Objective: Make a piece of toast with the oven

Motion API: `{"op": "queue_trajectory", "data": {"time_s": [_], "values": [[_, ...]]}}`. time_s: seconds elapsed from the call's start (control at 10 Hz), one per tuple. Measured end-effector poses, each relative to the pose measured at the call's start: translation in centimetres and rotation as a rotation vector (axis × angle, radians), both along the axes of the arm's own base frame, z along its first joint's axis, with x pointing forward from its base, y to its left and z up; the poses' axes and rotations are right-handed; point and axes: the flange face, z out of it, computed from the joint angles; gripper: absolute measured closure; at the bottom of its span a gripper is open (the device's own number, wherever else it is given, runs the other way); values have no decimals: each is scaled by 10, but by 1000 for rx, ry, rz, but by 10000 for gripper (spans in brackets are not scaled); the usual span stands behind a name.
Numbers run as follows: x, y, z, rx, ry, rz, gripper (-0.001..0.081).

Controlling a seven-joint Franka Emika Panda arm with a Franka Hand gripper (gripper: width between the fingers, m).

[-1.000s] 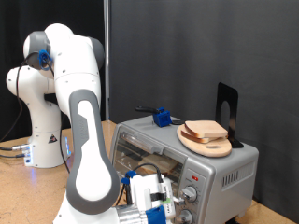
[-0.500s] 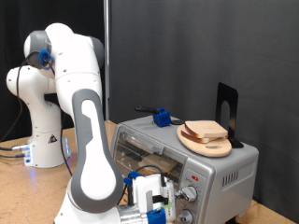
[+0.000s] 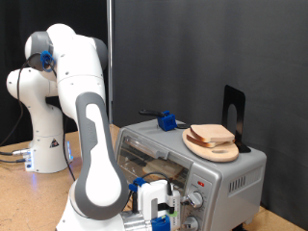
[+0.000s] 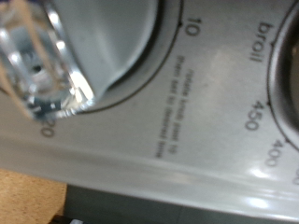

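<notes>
From the exterior view: oven [image 3: 192,164] sitting near the table's right edge, toast [image 3: 213,136] resting on a round wooden board [image 3: 211,146] on the oven's roof, well apart from the door, so not yet inside. Gripper [image 3: 162,207] down at the table's front edge, close against the oven's knob panel [image 3: 195,196]; finger spacing impossible to tell here. A blue clip [image 3: 166,122] also lying on the roof. From the wrist view: a shiny knob [image 4: 47,65] filling one corner, printed dial marks 10, broil, 450 and 400 around it; a finger visible at the upper left, against the knob. Judged best done by squaring up on the knob's centre and turning slowly, watching the printed marks, without pushing the oven back.
</notes>
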Motion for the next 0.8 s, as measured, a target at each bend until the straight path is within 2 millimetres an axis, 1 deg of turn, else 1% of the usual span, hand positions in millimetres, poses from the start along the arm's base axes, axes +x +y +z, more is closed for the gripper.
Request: {"op": "queue_trajectory", "data": {"time_s": [0.1, 0.2, 0.4, 0.5, 0.6, 0.8], "values": [[-1, -2, -3, -24, 33, -21, 1], [-4, -2, -1, -59, 60, -43, 1], [-6, -3, 0, -22, 42, -22, 1], [-10, -10, 0, 3, 36, -16, 1], [-15, -22, 0, 19, 35, -10, 1], [-29, -54, 1, 34, 38, -15, 1]]}}
